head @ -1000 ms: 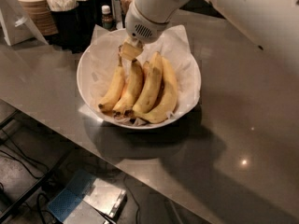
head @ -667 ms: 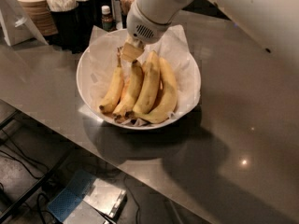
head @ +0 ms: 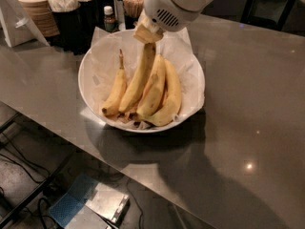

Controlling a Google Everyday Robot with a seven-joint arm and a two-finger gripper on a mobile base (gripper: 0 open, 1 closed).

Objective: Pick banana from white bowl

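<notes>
The white bowl (head: 85, 82), lined with crinkled white paper, stands on the grey counter and holds several bananas. My gripper (head: 147, 34) hangs over the bowl's far side, shut on the upper end of the long slender banana (head: 138, 78). That banana's stem is hidden by the fingers. It slants up from the bowl, with its lower tip still among the others. A shorter banana with a thin straight stem (head: 116, 90) lies to its left. Two plumper bananas (head: 162, 92) lie to its right.
Stacked paper cups (head: 37, 9), black holders (head: 76, 18), a small bottle (head: 109, 16) and a cup of sticks (head: 133, 0) stand behind the bowl. The counter edge runs diagonally at front left. Below it on the floor are cables and a flat device (head: 90, 203).
My gripper has risen and shifted right over the bowl's far side. The long banana's upper end has come up with it and now slants more steeply.
</notes>
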